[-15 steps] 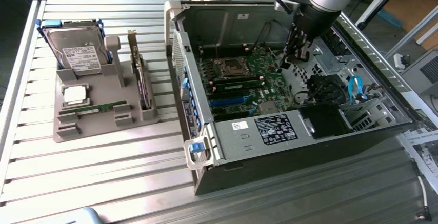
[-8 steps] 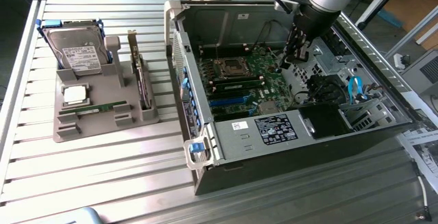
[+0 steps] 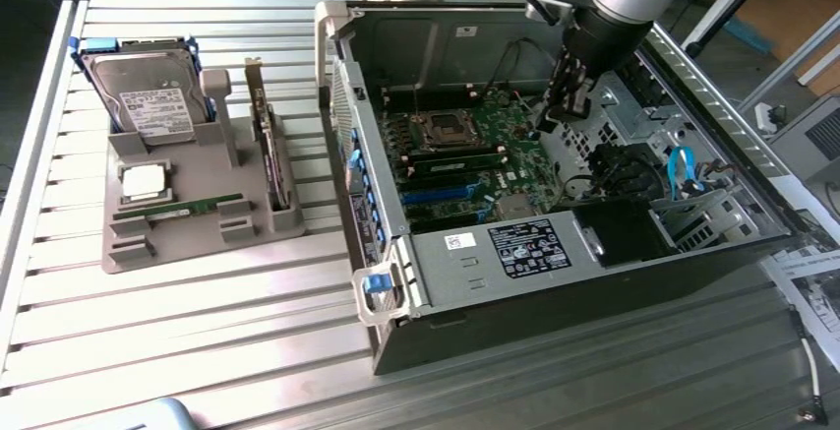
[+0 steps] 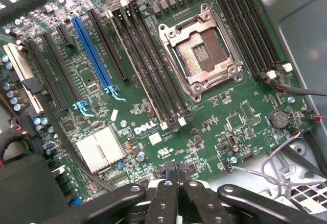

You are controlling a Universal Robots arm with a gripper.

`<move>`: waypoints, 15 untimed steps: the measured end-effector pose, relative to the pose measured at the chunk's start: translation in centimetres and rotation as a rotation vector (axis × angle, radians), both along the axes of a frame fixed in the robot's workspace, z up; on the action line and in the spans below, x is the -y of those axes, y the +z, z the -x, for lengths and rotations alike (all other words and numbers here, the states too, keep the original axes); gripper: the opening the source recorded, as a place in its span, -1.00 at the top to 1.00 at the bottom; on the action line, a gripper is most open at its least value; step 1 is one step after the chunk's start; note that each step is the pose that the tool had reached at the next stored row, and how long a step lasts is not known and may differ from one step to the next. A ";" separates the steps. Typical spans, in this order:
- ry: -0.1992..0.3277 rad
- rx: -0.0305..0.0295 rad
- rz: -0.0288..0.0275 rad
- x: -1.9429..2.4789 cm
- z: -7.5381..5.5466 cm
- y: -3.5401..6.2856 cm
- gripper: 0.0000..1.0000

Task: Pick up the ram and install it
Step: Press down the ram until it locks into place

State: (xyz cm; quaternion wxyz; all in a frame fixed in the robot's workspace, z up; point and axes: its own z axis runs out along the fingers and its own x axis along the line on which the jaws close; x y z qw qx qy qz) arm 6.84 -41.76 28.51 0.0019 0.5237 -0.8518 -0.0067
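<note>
My hand (image 4: 173, 175) is closed, holding nothing, over the motherboard (image 4: 204, 117); the ram (image 3: 177, 210) lies lengthwise in the grey tray (image 3: 184, 243), well apart toward the exterior view's left.

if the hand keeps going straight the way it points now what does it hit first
Probably the green motherboard inside the open computer case, on the bare stretch just ahead of the shut hand and short of the silver CPU socket; depth is unclear.

RAM stick (image 3: 177, 211) lying flat in the grey holder tray (image 3: 197, 248)

Slim green circuit-board strip with small dark chips along its length. It rests lengthwise in a slot near the tray's front edge. A second, similar stick (image 3: 453, 164) sits seated on the motherboard (image 3: 506, 169), beside the processor socket.
</note>
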 end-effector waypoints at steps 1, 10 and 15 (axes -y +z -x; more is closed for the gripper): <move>-0.004 0.0000 0.0000 0.00 0.0 0.00 0.79; -0.041 0.0000 0.0000 0.00 0.0 -0.03 0.79; -0.066 0.0000 0.0000 0.00 0.0 -0.06 0.79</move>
